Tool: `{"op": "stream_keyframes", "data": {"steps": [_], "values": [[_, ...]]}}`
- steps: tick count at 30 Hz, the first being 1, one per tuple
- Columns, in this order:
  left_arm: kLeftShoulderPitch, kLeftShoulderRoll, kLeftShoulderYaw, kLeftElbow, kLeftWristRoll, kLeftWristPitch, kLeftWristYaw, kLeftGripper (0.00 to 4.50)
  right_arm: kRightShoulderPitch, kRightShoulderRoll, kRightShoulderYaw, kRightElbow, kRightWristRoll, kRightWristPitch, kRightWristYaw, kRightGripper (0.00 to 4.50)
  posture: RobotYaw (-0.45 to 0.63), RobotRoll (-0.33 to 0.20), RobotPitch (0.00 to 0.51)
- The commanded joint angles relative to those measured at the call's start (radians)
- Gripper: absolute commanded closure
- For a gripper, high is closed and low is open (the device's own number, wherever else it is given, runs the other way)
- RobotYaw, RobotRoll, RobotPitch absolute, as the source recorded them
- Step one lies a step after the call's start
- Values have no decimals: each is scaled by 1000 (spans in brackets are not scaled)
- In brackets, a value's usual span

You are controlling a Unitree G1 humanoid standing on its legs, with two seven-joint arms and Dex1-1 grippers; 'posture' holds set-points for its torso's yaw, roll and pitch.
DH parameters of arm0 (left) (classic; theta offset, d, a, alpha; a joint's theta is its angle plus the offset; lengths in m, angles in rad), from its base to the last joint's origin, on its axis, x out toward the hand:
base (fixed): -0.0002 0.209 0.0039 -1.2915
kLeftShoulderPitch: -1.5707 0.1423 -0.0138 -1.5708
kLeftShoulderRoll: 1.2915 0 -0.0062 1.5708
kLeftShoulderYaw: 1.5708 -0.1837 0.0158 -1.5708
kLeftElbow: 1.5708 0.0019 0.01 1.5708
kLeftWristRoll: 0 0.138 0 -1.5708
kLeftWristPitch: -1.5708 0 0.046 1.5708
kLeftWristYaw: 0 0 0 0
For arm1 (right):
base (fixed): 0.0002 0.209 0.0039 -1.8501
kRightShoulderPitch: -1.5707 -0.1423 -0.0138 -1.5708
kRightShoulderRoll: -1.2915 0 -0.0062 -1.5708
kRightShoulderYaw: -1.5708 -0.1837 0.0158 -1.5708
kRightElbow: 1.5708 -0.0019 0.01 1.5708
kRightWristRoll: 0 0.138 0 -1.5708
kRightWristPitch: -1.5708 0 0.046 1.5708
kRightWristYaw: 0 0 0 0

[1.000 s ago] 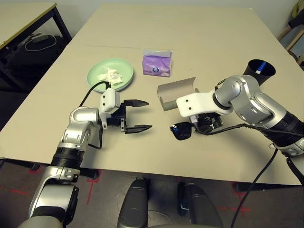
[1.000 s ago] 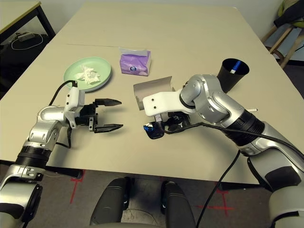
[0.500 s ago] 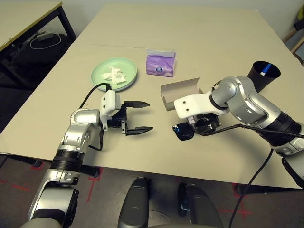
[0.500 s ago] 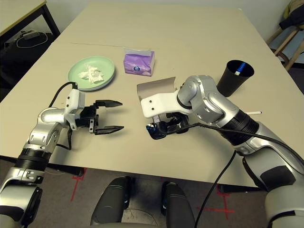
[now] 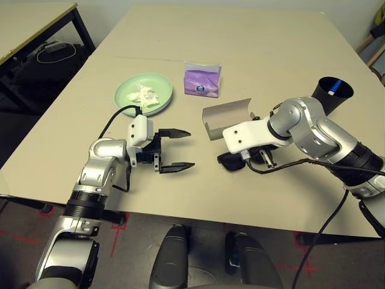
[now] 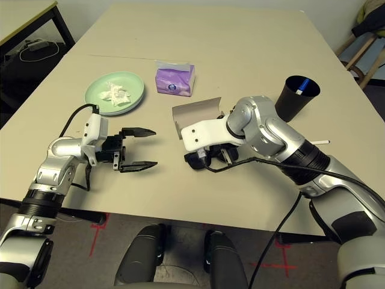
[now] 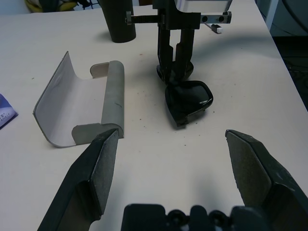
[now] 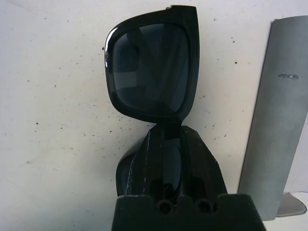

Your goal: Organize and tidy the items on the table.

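On beige table, right hand clenched on black sunglasses; left hand released nearby.

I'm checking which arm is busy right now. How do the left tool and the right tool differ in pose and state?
The left tool points sideways across the table with its fingers spread wide and nothing between them; the right tool points steeply down, its fingers shut on the black sunglasses, which lie beside the open grey glasses case. Both have two black fingers and hang low over the table's near part.
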Motion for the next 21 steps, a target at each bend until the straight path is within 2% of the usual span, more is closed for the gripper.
{"op": "stream_keyframes", "data": {"steps": [1, 21], "values": [[13, 10, -16, -25, -7, 8, -12, 0, 24, -9, -1, 11, -8, -3, 5, 4215, 286, 0, 151], [4, 11, -16, -17, 0, 10, -16, 0, -16, -22, -62, 2, 29, 1, 25, 4215, 277, 0, 143]]}}
